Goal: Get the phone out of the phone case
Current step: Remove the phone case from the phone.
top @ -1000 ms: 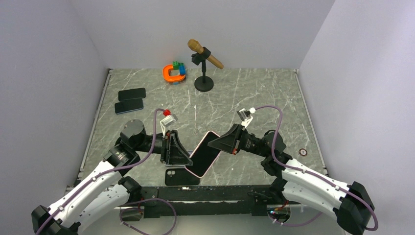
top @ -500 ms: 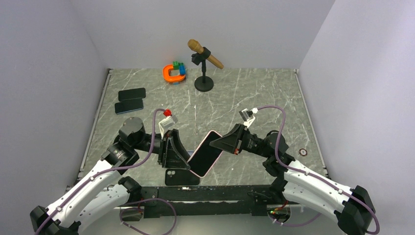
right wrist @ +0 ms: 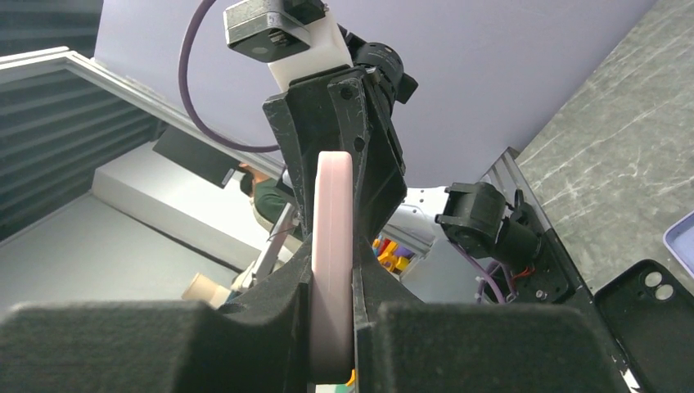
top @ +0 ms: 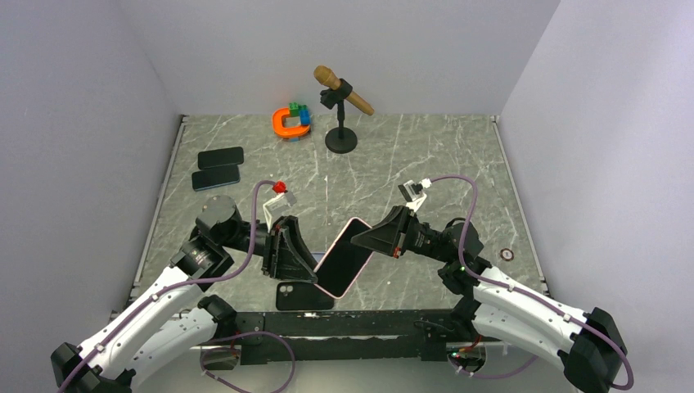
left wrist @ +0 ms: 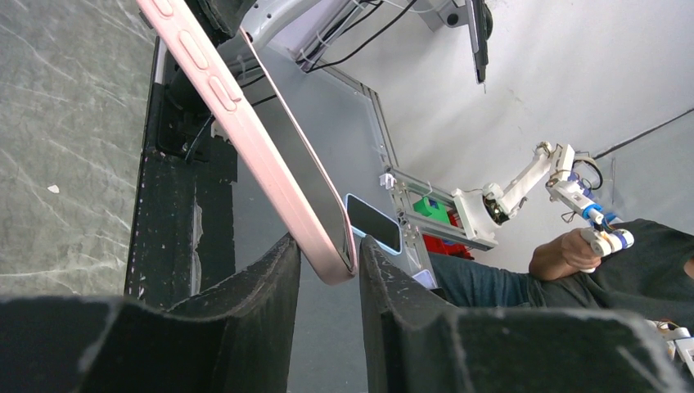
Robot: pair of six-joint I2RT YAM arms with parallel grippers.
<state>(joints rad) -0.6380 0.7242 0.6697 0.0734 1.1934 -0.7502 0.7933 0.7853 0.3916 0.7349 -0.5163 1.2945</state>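
Grey marbled table [top: 425,164] lies under everything you are working with. Your two arms meet above its near middle. Between them hangs the phone [top: 344,255], tilted with its screen up and clear of the surface, the pink case [left wrist: 245,131] wrapped round its edges.

Your right gripper [top: 378,237] has the upper right end. The right wrist view shows both jaws pressed flat against the pink rim, clamped tight on it. Your left gripper [top: 288,255] is at the lower left corner. In the left wrist view its fingers [left wrist: 270,278] straddle that corner, one against the back of the case and the other just beside the screen side. You cannot tell whether they pinch it or only bracket it.

A microphone [top: 342,88] on a black stand [top: 341,141] sits at the far edge. A black case [top: 296,296] lies flat on the table under the phone's lower end. Two dark phones [top: 219,157] lie side by side at the far left. Orange, green and blue toy blocks [top: 293,121] sit left of the stand. A small ring [top: 507,255] rests near the right edge.
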